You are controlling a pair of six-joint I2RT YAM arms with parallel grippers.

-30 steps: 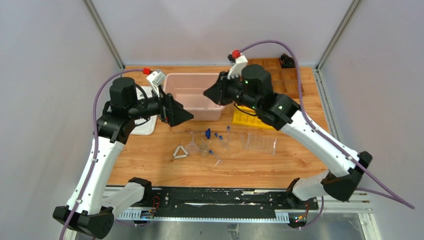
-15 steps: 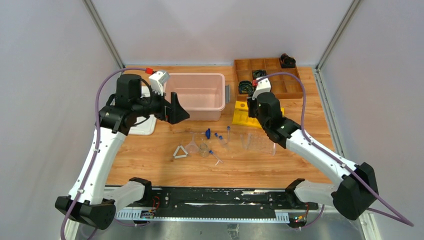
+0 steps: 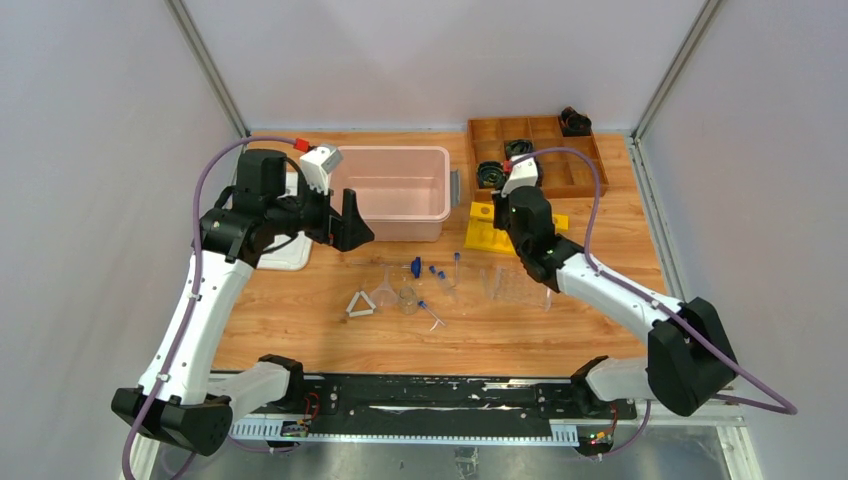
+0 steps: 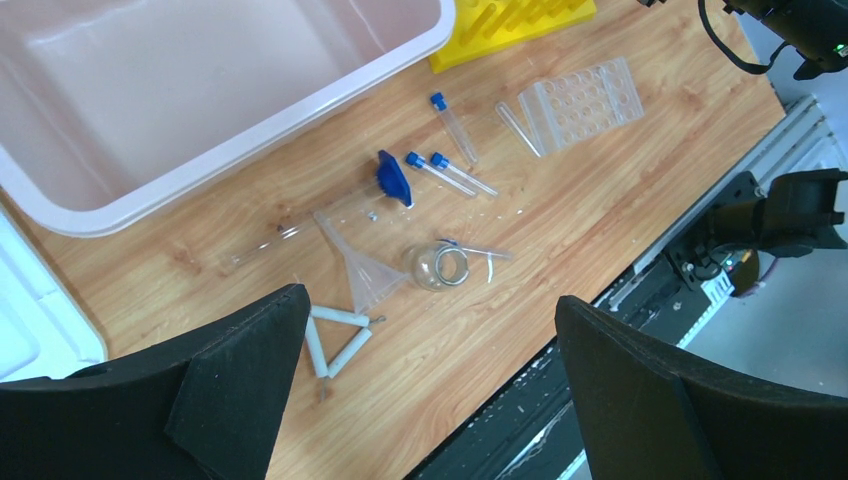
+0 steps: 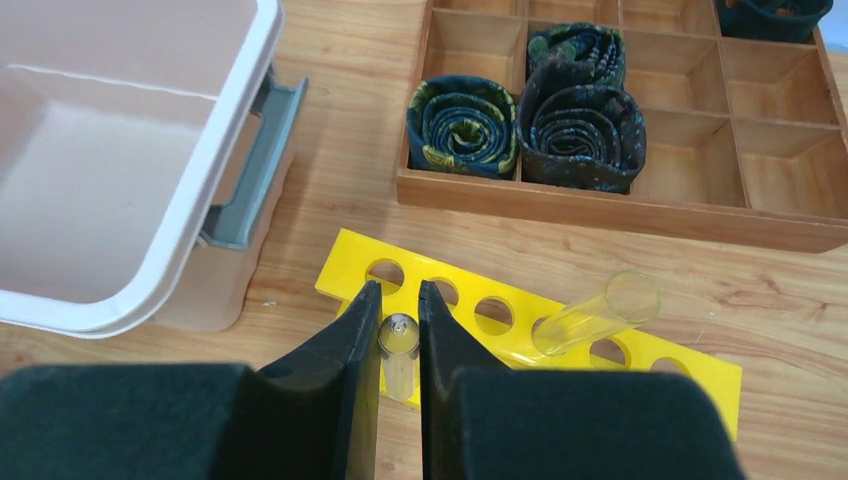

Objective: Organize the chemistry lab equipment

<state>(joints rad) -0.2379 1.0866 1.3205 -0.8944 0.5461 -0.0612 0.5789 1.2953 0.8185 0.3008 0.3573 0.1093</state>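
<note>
Our right gripper pinches a clear tube over the yellow rack; our left gripper hangs wide open above the funnel, jar, white triangle and blue-capped tubes lying on the table; the clear rack lies just beside them.

**Wooden table, pale walls**

A wood-grain table sits in a plain enclosure. A pale grey left wall, far wall and right wall close it in, with a metal left post and right post at the far corners. A black rail runs along the near edge, grey sheet metal nearer. The light is even.
</note>
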